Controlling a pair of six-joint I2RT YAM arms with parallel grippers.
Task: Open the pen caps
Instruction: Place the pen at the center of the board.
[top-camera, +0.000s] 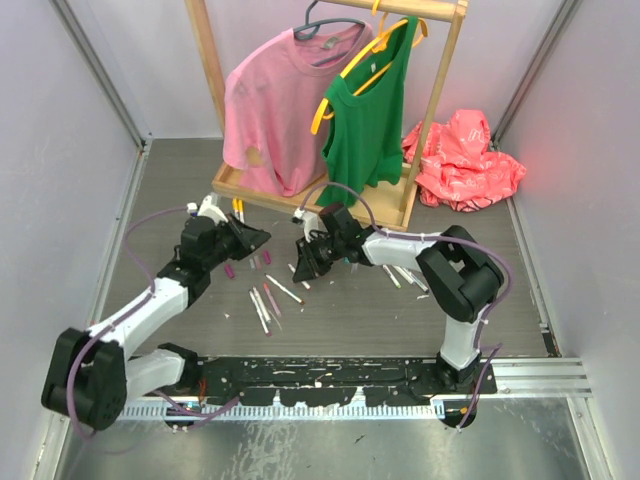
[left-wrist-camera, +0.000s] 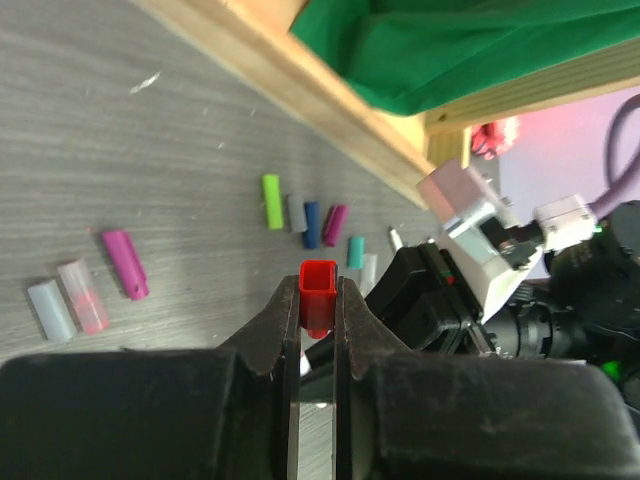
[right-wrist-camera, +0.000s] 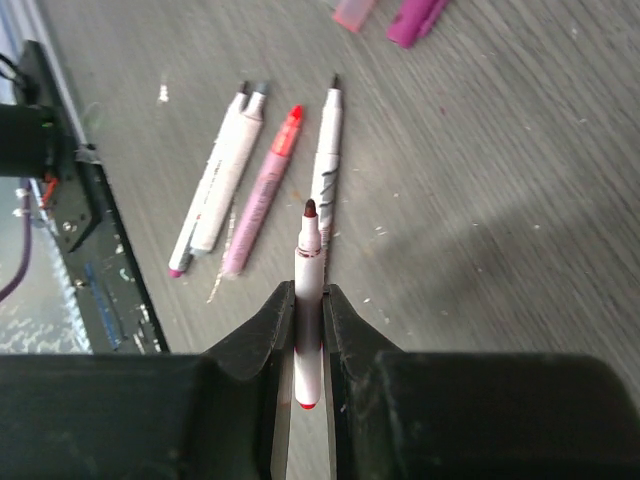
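Red cap (left-wrist-camera: 319, 288) sits clamped alone in the left claw (left-wrist-camera: 318, 318). The right claw (right-wrist-camera: 308, 312) grips a bare-tipped marker (right-wrist-camera: 309, 250). Other loose caps (left-wrist-camera: 272, 201) lie on the grey desk (left-wrist-camera: 150, 180) beside the wooden rack base (left-wrist-camera: 300, 90).

**Crowded middle, open flanks**

The wooden rack base (top-camera: 310, 195) bars the far middle of the counter (top-camera: 380, 330), and the pink shirt (top-camera: 270, 100) and green top (top-camera: 370, 110) hang low over it. Just in front, the left tool (top-camera: 265, 237) and right tool (top-camera: 299, 268) face each other across a narrow gap. Both sets of jaws are filled, with a red cap (left-wrist-camera: 319, 295) in the left and a marker (right-wrist-camera: 308, 290) in the right.

Loose caps (left-wrist-camera: 125, 263) litter the counter ahead of the left tool. Loose markers (top-camera: 265, 300) lie nearer the arm bases, and another marker cluster (top-camera: 405, 275) lies beside the right arm.

Bare counter shows at the near right and far left — though the side walls (top-camera: 60, 200) close both flanks. A crumpled red bag (top-camera: 465, 160) fills the far right corner.
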